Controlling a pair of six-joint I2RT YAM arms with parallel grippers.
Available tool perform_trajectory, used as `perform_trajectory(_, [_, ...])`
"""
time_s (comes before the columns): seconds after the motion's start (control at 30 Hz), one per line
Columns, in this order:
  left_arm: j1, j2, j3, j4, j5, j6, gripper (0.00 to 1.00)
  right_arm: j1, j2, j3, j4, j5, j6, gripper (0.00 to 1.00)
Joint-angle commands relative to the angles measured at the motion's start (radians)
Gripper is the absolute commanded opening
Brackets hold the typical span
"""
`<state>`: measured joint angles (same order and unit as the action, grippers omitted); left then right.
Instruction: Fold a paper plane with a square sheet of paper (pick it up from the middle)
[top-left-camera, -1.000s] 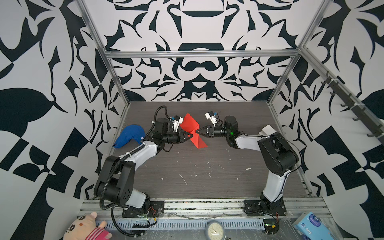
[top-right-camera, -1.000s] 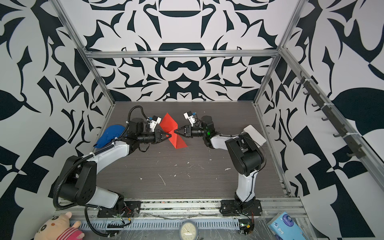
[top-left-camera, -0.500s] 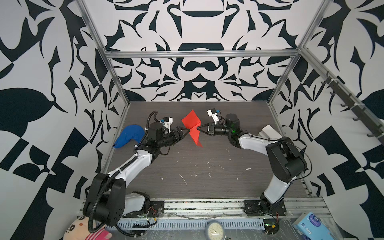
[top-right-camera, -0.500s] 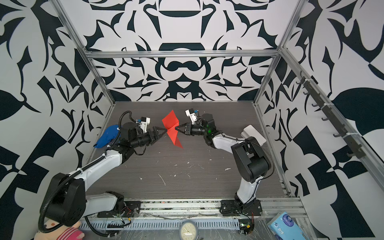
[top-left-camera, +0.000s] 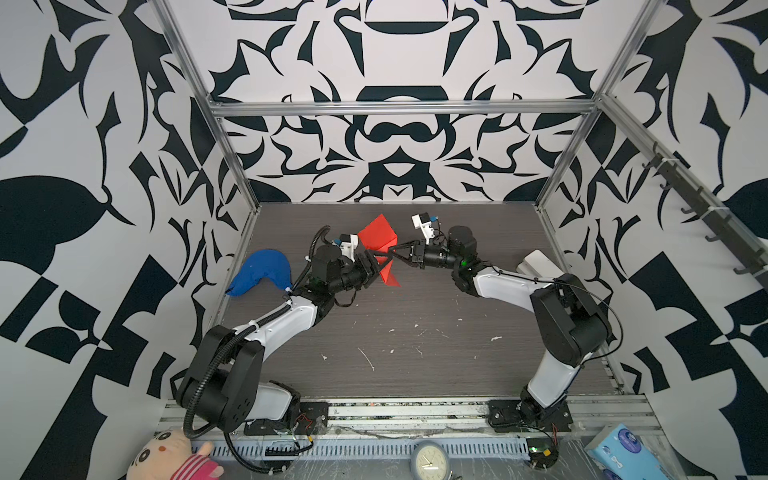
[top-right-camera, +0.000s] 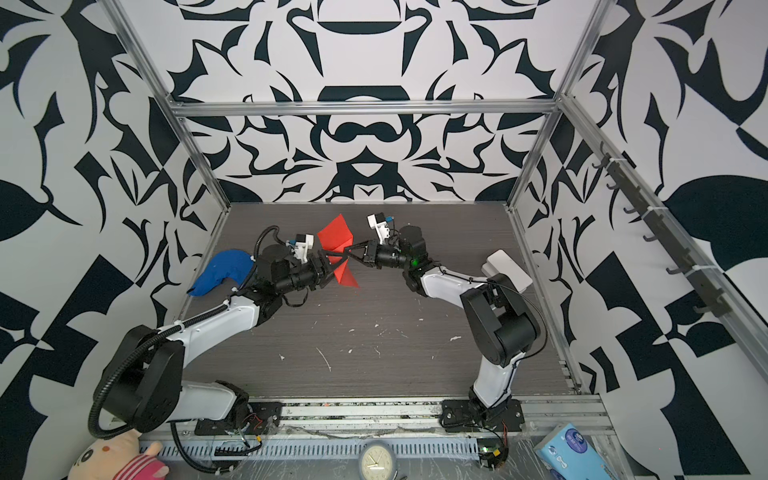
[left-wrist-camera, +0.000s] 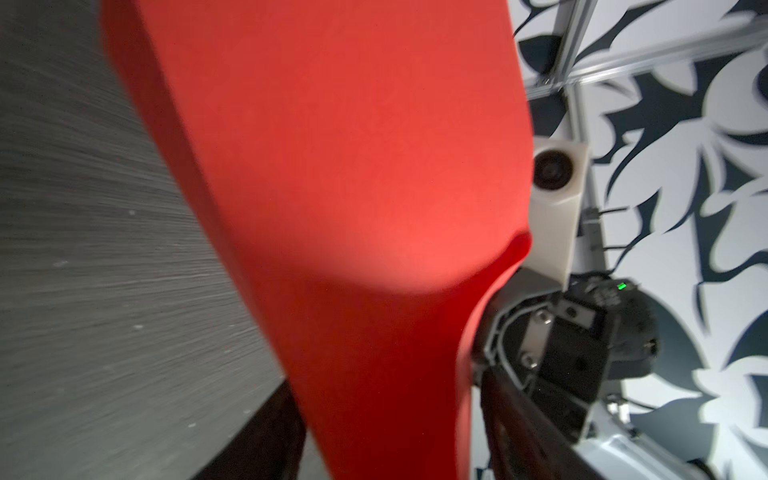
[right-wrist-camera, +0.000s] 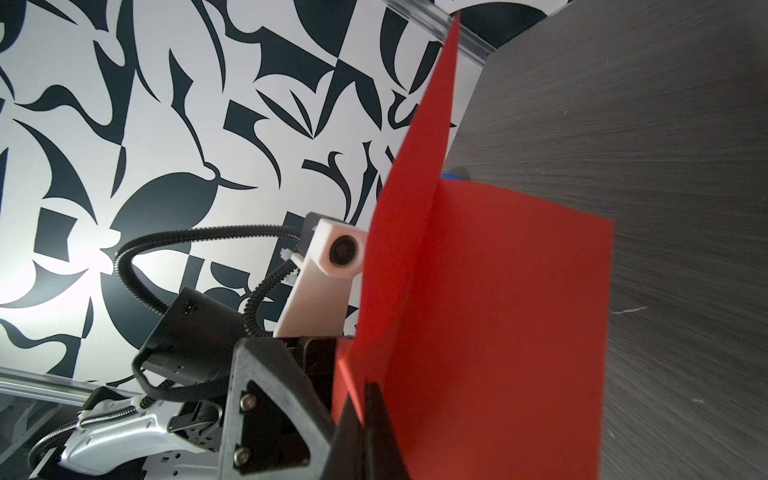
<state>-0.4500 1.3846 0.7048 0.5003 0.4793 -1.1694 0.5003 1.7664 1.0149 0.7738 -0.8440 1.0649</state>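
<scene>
The square sheet of paper (top-left-camera: 376, 235) (top-right-camera: 334, 235) is bright red, creased into standing flaps, and held in the air above the table's back middle. My right gripper (top-left-camera: 390, 251) (top-right-camera: 348, 249) (right-wrist-camera: 368, 415) is shut on its edge near the crease. My left gripper (top-left-camera: 376, 266) (top-right-camera: 330, 266) (left-wrist-camera: 390, 436) is open, with one dark finger on each side of the sheet's lower part (left-wrist-camera: 353, 208), and neither visibly presses it. In the right wrist view the sheet (right-wrist-camera: 478, 311) hides the left fingertips. No pointed paper plane shape shows.
A blue cloth lump (top-left-camera: 259, 272) lies at the table's left edge and a white box (top-left-camera: 538, 264) at the right edge. Small white scraps (top-left-camera: 368, 359) dot the dark table. A plush toy (top-left-camera: 174, 457), a clock (top-left-camera: 430, 461) and a tissue pack (top-left-camera: 619, 446) sit beyond the front rail.
My left gripper let go of the sheet, drew back to the left with jaws wide, then returned and now straddles the sheet's lower part. The right gripper kept its grip.
</scene>
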Motion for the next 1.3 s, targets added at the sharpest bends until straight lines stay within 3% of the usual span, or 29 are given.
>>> perform_trajectory(0.0, [-0.001,-0.009,0.019,0.066,0.006,-0.015,0.52,0.003,-0.014,0.04,0.058,0.007,0.026,0.03])
perform_trajectory(0.33, [0.001,-0.033,0.01,0.065,-0.012,0.02,0.18,0.001,-0.003,0.04,0.036,0.006,0.021,0.04])
perform_trajectory(0.53, [0.008,-0.053,0.001,0.044,-0.03,0.043,0.08,0.0,-0.005,0.039,0.021,0.007,0.01,0.07])
perform_trajectory(0.6, [0.013,-0.061,0.004,0.013,-0.037,0.06,0.06,-0.004,-0.007,0.039,0.014,0.005,0.006,0.13])
perform_trajectory(0.67, [0.019,-0.076,0.009,-0.038,-0.044,0.084,0.04,-0.018,-0.02,0.028,-0.004,0.014,-0.005,0.27])
perform_trajectory(0.77, [0.028,-0.102,0.046,-0.267,-0.107,0.18,0.03,-0.071,-0.068,-0.015,-0.089,0.069,-0.053,0.45])
perform_trajectory(0.83, [0.028,-0.138,0.128,-0.552,-0.202,0.3,0.04,-0.117,-0.116,-0.041,-0.216,0.125,-0.128,0.56])
perform_trajectory(0.97, [-0.003,-0.065,0.334,-1.03,-0.506,0.485,0.03,-0.151,-0.228,-0.048,-0.539,0.295,-0.358,0.57])
perform_trajectory(1.03, [-0.049,0.01,0.458,-1.244,-0.713,0.53,0.03,-0.152,-0.282,-0.048,-0.674,0.401,-0.459,0.57])
perform_trajectory(1.17, [-0.142,0.235,0.715,-1.65,-1.067,0.497,0.04,-0.159,-0.348,-0.069,-0.788,0.544,-0.519,0.56])
perform_trajectory(1.27, [-0.192,0.433,0.895,-1.899,-1.227,0.417,0.04,-0.165,-0.381,-0.096,-0.817,0.603,-0.528,0.55])
